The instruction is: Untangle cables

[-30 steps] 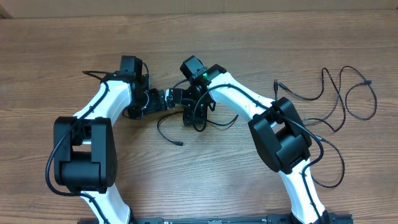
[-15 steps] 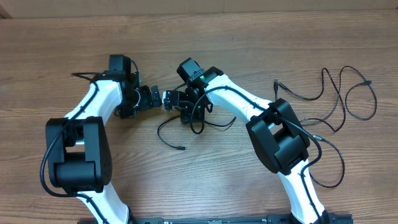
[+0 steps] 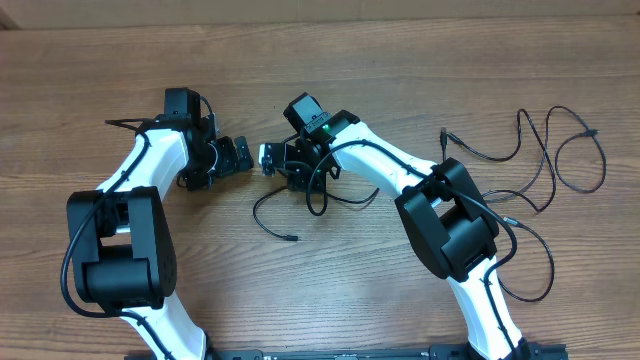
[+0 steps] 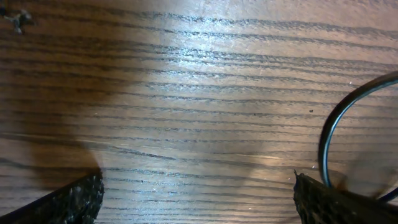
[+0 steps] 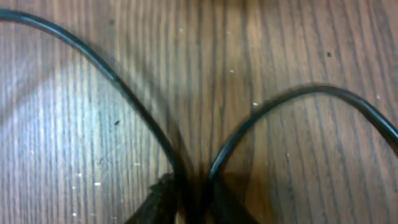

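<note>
We see the wooden table (image 3: 400, 60) filling the overhead view, with nothing on it except the two arms and the cables. No box, tray or other container is in view, so nothing is held in one.

The left arm (image 3: 130, 210) reaches up from the lower left, and the right arm (image 3: 440, 210) reaches from the lower right toward the centre.

The loose cables (image 3: 552, 165) lie in open loops at the right of the frame, well apart from both grippers. In our judgement they are separated, though some strands there cross. The central cable (image 3: 255, 213) curls just below the middle, its plug end pointing to the lower centre. We judge that the task is partly done and that this cable is what is left to straighten.

The right gripper (image 5: 194, 202) has its jaws nearly together at the bottom centre of its wrist view. Two strands of the central cable run into them, so it appears pinched there.

The left gripper (image 4: 199, 199) stands wide apart and holds nothing. One curve of cable passes beside its finger at the right edge.
</note>
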